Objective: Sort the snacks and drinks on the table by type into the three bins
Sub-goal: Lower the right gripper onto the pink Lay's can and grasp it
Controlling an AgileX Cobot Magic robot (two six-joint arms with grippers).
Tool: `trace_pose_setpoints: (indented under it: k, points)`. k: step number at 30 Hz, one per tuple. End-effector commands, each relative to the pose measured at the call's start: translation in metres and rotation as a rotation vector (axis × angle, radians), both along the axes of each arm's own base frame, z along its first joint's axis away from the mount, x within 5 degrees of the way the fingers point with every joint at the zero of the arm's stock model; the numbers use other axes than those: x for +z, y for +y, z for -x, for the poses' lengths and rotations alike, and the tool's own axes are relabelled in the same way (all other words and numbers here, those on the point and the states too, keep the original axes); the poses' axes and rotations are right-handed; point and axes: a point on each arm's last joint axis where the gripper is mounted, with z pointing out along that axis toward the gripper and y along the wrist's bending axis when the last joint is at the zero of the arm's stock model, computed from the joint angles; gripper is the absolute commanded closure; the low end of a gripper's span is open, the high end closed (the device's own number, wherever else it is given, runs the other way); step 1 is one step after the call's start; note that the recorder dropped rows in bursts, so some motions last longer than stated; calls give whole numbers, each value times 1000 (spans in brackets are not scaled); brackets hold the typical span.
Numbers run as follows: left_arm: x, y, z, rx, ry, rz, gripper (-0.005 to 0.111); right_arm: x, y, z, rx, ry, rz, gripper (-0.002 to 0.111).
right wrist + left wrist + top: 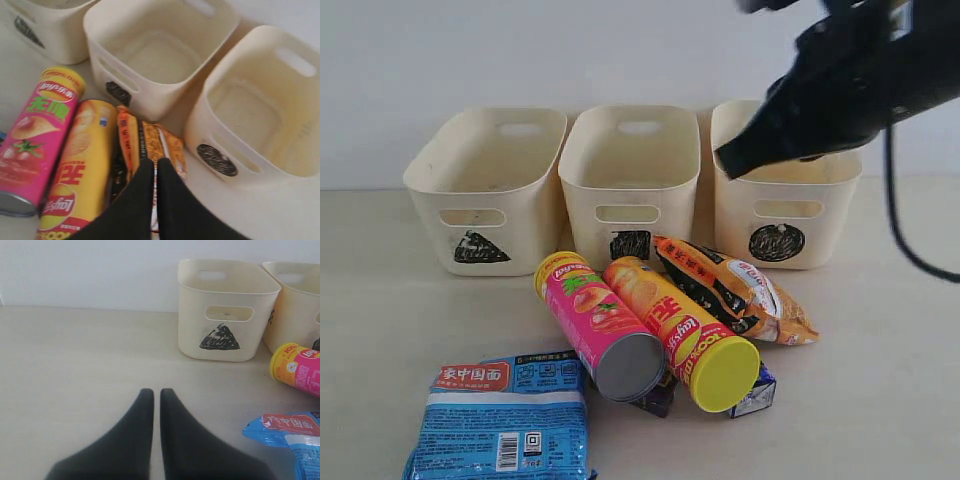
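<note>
Centre of the exterior frame, the pink chip tube (600,325) and orange chip tube (675,335) lie on their sides, touching, long axes running from upper left to lower right, the pink one's grey metal end and the orange one's yellow lid (725,373) facing lower right. Just behind, the orange-black crinkly bag (735,290) follows the same diagonal, foil creased. Two boxy cartons peek from under the tube ends: the dark purple carton (655,398) and the white and blue carton (755,393). The blue-white packet (500,425) lies flat at lower left. Across the back stand smooth cream plastic tubs: triangle bin (520,215), square bin (585,215), circle bin (830,220). The right gripper (725,160) slants down from upper right, jaws pressed together, empty, its tip before the circle bin's rim; the left gripper (156,392), likewise pinched on nothing, is held well above the pale table (75,365)
</note>
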Motion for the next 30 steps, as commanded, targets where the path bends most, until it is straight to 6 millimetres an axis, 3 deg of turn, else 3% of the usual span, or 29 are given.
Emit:
trace_pose_setpoints:
  k: [1,3,8,16,18,25,27,30]
  points:
    - [-1,0,0,-1,2,8,103,-18,42,-12,91,67,60,108]
    - [-1,0,0,-1,2,8,103,-30,67,-20,130,106,92,108]
    - [-1,0,0,-1,2,8,103,-45,108,-33,192,157,155,108]
    - [-1,0,0,-1,2,8,103,-76,147,-51,213,298,276,105]
    - [-1,0,0,-1,2,8,103,-83,153,-55,208,334,288,95]
    - [-1,0,0,-1,2,8,103,-90,170,-61,274,355,229,35]
    - [-1,0,0,-1,2,8,103,-95,172,-61,299,360,234,29]
    - [-1,0,0,-1,2,8,103,-104,176,-63,300,374,231,28]
